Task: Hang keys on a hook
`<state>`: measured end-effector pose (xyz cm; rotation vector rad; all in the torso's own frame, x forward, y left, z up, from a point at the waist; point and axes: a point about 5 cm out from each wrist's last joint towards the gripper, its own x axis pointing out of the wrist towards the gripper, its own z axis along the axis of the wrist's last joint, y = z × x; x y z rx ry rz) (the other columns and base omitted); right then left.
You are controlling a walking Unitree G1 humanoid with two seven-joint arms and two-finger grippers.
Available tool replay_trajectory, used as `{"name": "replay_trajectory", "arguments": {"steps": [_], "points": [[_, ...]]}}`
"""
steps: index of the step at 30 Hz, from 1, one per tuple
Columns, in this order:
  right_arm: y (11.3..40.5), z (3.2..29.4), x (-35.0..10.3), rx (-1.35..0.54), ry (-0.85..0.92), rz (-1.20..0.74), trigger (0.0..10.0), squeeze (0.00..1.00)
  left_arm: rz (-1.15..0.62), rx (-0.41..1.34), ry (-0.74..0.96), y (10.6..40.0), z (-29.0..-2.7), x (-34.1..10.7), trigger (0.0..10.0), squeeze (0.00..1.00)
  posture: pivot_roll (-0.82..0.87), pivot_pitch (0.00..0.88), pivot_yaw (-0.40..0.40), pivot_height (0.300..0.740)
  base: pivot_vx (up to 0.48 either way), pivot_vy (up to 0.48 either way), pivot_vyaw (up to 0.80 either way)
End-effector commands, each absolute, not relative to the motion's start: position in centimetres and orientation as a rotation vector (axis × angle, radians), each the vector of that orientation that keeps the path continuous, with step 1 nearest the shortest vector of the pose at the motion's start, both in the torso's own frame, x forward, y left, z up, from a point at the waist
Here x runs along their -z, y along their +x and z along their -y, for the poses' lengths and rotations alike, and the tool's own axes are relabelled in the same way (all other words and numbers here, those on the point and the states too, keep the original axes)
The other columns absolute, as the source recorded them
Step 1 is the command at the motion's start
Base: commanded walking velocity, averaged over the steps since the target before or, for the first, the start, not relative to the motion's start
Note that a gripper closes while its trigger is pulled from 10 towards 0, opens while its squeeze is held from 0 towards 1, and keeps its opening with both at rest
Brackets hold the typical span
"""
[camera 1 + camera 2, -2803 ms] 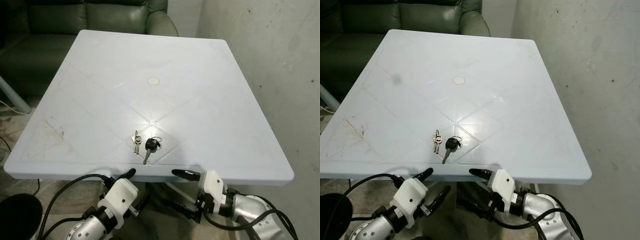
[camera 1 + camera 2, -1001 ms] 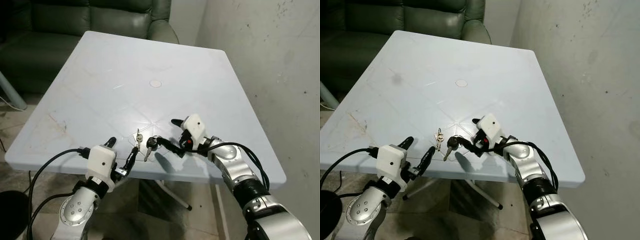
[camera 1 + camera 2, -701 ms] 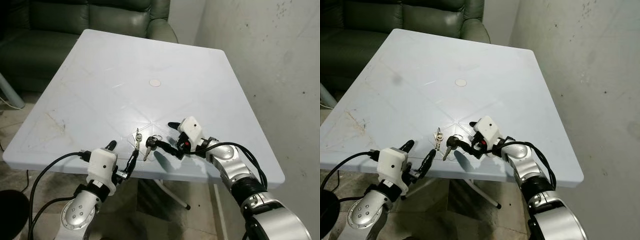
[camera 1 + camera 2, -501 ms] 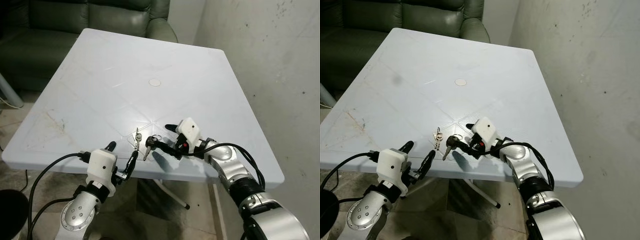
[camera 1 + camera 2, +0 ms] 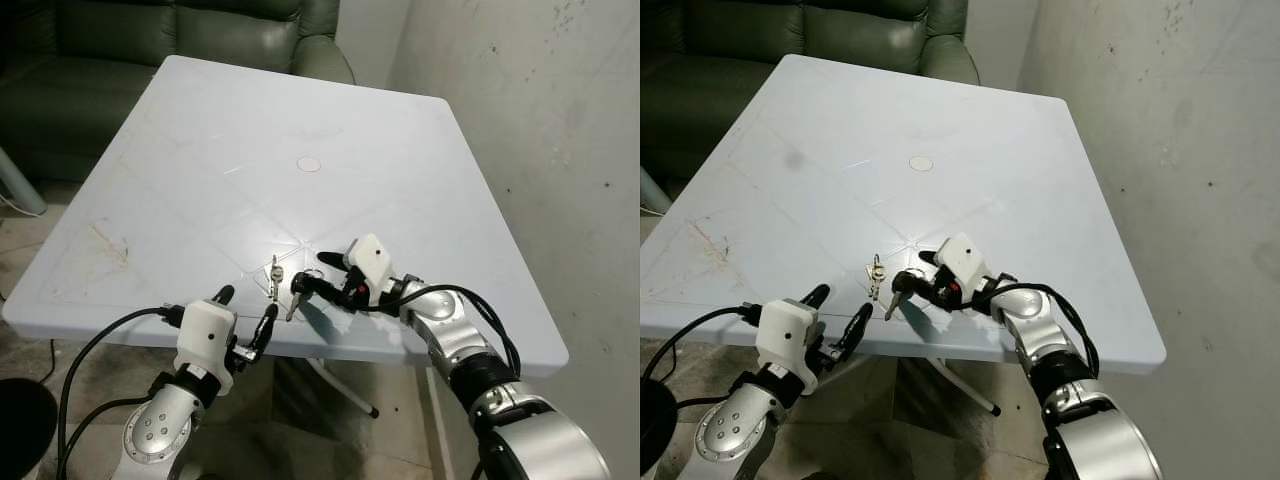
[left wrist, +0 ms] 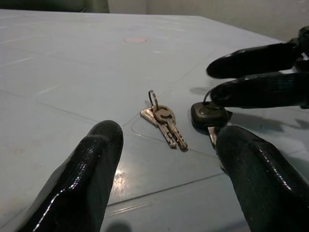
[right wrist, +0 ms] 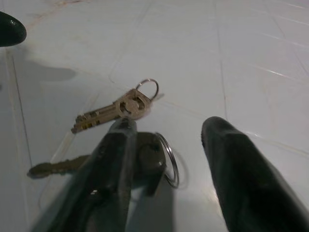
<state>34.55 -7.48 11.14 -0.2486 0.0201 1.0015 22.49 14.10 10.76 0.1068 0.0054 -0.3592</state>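
Two small metal keys on a ring [image 5: 273,278] lie on the white table [image 5: 200,150] near its front edge. Just to their right lies a black-headed key [image 5: 296,291] with its own ring [image 7: 169,159]. My right gripper [image 5: 311,271] is open and low over the table. One of its fingers [image 7: 116,164] rests over the black key head [image 7: 150,157], and the other stands apart on the far side. My left gripper [image 5: 248,302] is open at the table's front edge, its fingers [image 6: 91,179] pointing at the small keys [image 6: 164,121].
A dark green sofa [image 5: 200,30] stands behind the table. A bare grey wall [image 5: 560,150] runs along the right side. A dark round object [image 5: 20,430] sits on the floor at the lower left. Black cables trail from both wrists.
Both grippers have come up from below the table's front edge. In the last second my right gripper edged slightly left, its finger already at the black key. The left one barely moved.
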Motion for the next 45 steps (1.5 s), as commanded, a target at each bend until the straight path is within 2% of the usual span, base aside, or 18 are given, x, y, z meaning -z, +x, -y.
{"name": "replay_trajectory", "arguments": {"steps": [1,12,13,16,17,18,24,25,28,29,45], "points": [[34.8,7.9,-11.4,-0.98,-0.258,-0.015,0.0,0.0,-0.006,0.356,0.107,22.3,-14.0,-10.9,10.0,0.0,0.05,0.124,-0.154,0.728,0.0,0.0,0.0],[34.8,8.1,-11.1,-0.988,-0.27,-0.026,0.0,0.0,-0.01,0.352,0.106,22.1,-13.9,-10.9,10.0,0.0,0.05,0.127,-0.156,0.728,0.0,0.0,0.0],[34.8,8.2,-11.1,-0.986,-0.273,-0.025,0.3,0.0,-0.011,0.352,0.102,22.1,-13.9,-10.9,10.0,0.0,0.06,0.129,-0.157,0.728,0.0,0.0,0.0],[34.8,8.3,-11.1,-0.989,-0.284,-0.033,9.5,0.0,-0.013,0.353,0.103,22.1,-13.9,-10.9,10.0,0.0,0.06,0.129,-0.157,0.728,0.0,0.0,0.0],[34.8,8.3,-11.1,-0.988,-0.285,-0.032,9.5,0.0,-0.013,0.353,0.102,22.1,-13.9,-10.8,10.0,0.0,0.06,0.129,-0.157,0.728,0.0,0.0,0.0],[34.8,8.3,-11.0,-0.992,-0.284,-0.036,10.0,0.0,-0.013,0.352,0.104,22.1,-13.9,-10.8,10.0,0.0,0.06,0.129,-0.157,0.728,0.0,0.0,0.0],[34.8,8.4,-11.0,-0.99,-0.289,-0.032,10.0,0.0,-0.013,0.353,0.105,22.1,-13.9,-10.9,10.0,0.0,0.06,0.129,-0.157,0.728,0.0,0.0,0.0],[34.8,8.4,-11.0,-0.991,-0.286,-0.032,5.4,0.0,-0.014,0.353,0.105,22.1,-13.9,-10.9,10.0,0.0,0.06,0.129,-0.157,0.728,0.0,0.0,0.0],[34.8,8.4,-11.0,-0.992,-0.285,-0.033,5.4,0.0,-0.014,0.353,0.104,22.1,-13.9,-10.9,10.0,0.0,0.06,0.129,-0.157,0.728,0.0,0.0,0.0],[34.8,8.4,-11.1,-0.988,-0.282,-0.032,0.0,0.0,-0.014,0.352,0.106,22.1,-13.9,-10.9,10.0,0.0,0.06,0.125,-0.156,0.728,0.0,0.0,0.0],[35.3,8.9,-11.7,-0.95,-0.257,-0.016,0.0,0.0,-0.017,0.355,0.105,22.1,-13.9,-10.8,10.0,0.0,0.05,0.124,-0.152,0.728,0.0,0.0,0.0]]}}
